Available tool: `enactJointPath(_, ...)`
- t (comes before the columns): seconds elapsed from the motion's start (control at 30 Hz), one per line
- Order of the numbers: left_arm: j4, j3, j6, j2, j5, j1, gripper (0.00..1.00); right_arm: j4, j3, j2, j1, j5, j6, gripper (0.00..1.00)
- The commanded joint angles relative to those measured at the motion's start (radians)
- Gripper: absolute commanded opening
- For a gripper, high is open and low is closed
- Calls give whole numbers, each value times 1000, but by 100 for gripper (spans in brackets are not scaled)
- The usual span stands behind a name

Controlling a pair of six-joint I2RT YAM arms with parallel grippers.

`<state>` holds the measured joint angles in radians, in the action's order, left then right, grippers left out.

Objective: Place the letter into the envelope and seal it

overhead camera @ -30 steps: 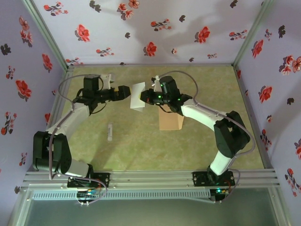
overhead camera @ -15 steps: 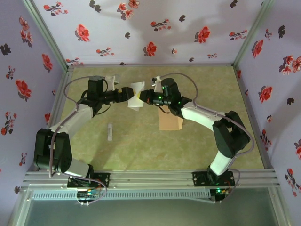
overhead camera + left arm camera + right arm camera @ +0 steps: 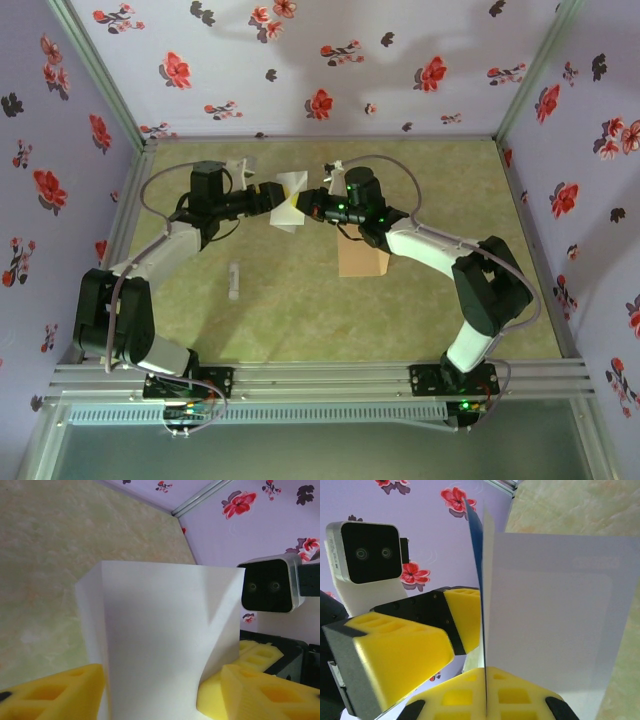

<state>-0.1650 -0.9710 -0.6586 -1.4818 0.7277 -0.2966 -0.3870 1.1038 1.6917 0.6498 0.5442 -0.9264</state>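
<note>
Letter, the white paper sheet with a blue border (image 3: 293, 184), hangs upper-centre in the top view, clamped in my right gripper (image 3: 307, 207). My left gripper (image 3: 273, 196) straddles it; I can't tell whether it grips. I judge it light, floppy and easily creased, so I'd hold it by an edge.

The white letter (image 3: 155, 635) stands between the left claw's (image 3: 155, 702) yellow fingers (image 3: 50, 695).
</note>
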Motion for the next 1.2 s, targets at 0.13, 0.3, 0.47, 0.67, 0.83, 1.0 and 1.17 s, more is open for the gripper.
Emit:
enactJointPath(0.13, -58, 9, -30, -7, 24, -8, 44, -58, -19, -5, 2, 14, -22, 0)
enactJointPath(0.3, -65, 7, -39, -7, 24, -8, 36, -57, -23, -4, 2, 13, -18, 0)
enactJointPath(0.47, -72, 5, -47, -10, 23, -8, 32, -52, -27, -6, 1, 11, -15, 0)
enactJointPath(0.67, -80, 2, -55, -11, 24, -8, 17, -51, -35, -13, -1, 9, -12, 21)
enactJointPath(0.83, -73, -9, -53, -6, 24, -7, 2, -5, -41, -40, -22, 22, 19, 68)
enactJointPath(1.0, -68, -18, -51, 3, 26, -8, 0, 15, -91, -95, -64, 30, 43, 76)
enactJointPath(1.17, -97, -29, -53, 9, 74, -7, 0, 30, -144, -141, -87, 47, 95, 78)
